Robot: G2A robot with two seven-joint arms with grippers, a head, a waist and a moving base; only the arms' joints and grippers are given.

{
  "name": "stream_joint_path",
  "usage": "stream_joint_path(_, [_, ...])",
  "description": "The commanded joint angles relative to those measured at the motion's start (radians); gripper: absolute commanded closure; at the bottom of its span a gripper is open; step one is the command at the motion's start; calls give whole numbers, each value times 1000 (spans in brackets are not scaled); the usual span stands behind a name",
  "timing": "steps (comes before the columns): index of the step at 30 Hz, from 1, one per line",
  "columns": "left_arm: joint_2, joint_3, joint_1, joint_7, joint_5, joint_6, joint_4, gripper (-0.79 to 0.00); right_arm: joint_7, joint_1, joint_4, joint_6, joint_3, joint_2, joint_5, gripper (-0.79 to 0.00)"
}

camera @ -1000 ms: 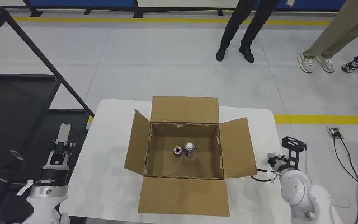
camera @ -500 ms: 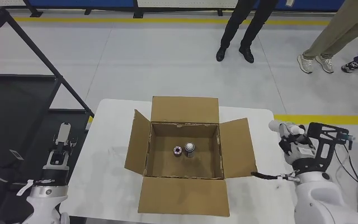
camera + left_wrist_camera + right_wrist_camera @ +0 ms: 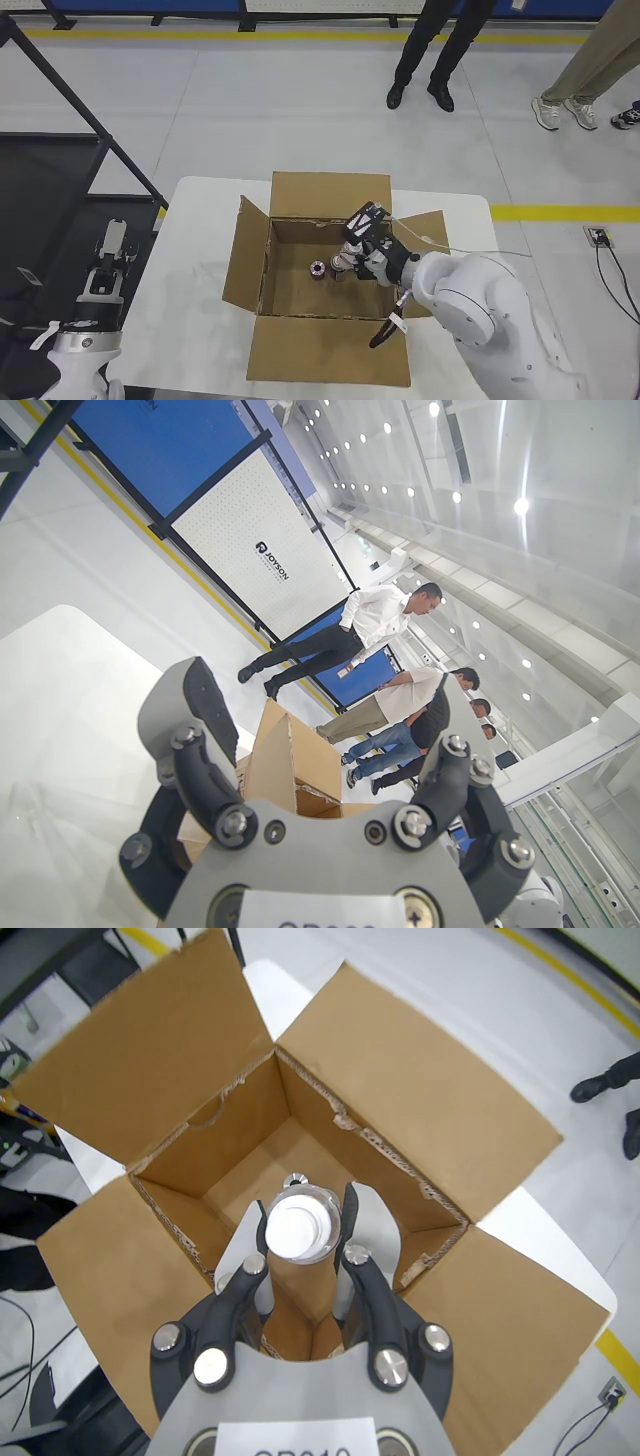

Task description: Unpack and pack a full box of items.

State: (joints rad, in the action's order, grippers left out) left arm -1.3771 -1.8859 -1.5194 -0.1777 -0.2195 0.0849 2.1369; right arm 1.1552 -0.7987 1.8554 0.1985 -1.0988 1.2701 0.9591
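Note:
An open cardboard box (image 3: pixel 328 350) stands in the middle of the white table (image 3: pixel 195 300). On its floor are a dark item with a light top and a small round metal part (image 3: pixel 317 267), seen beyond a clear bottle with a white cap as the metal part (image 3: pixel 296 1178) in the right wrist view. My right gripper (image 3: pixel 348 258) is up over the box (image 3: pixel 350 1093), and its fingers (image 3: pixel 349 1213) press both sides of the bottle near the top. My left gripper (image 3: pixel 325 700) is open and holds nothing, off the table's left edge as the left gripper (image 3: pixel 113 240), far from the box (image 3: pixel 300 750).
All four flaps of the box are folded outward. A dark metal rack (image 3: pixel 60 190) stands left of the table. A thin cable (image 3: pixel 470 250) runs from the right arm across the right flap. People stand on the floor beyond the table.
The right arm swung from beside the table's right edge over the right flap and in over the box, carrying the bottle. The left arm and metal part kept their places.

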Motion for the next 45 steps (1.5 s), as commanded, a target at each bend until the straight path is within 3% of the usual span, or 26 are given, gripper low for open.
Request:
stream_joint_path(1, [0, 0, 0, 0, 0, 0, 0, -785, 28, 37, -74, 26, 34, 4, -25, 0])
stream_joint_path(9, [0, 0, 0, 0, 0, 0, 0, -785, 65, 81, -213, 8, 127, 18, 9, 0])
stream_joint_path(23, [0, 0, 0, 0, 0, 0, 0, -785, -55, 96, -414, -58, 187, 39, 51, 0])
stream_joint_path(25, [0, 0, 0, 0, 0, 0, 0, -785, -62, 96, -423, -53, 187, 40, 47, -277])
stream_joint_path(26, [0, 0, 0, 0, 0, 0, 0, -785, -63, 95, -423, -53, 187, 40, 45, -372])
stream_joint_path(29, [0, 0, 0, 0, 0, 0, 0, -785, -66, 87, -411, -55, 179, 39, 46, -406])
stream_joint_path(35, [0, 0, 0, 0, 0, 0, 0, -785, -61, 54, -369, -58, 154, 31, 62, -634])
stream_joint_path(42, [0, 0, 0, 0, 0, 0, 0, -785, -72, 13, -291, -59, 121, 20, 86, -690])
stream_joint_path(45, [0, 0, 0, 0, 0, 0, 0, -785, -107, -36, -183, -84, 60, 10, 66, -785])
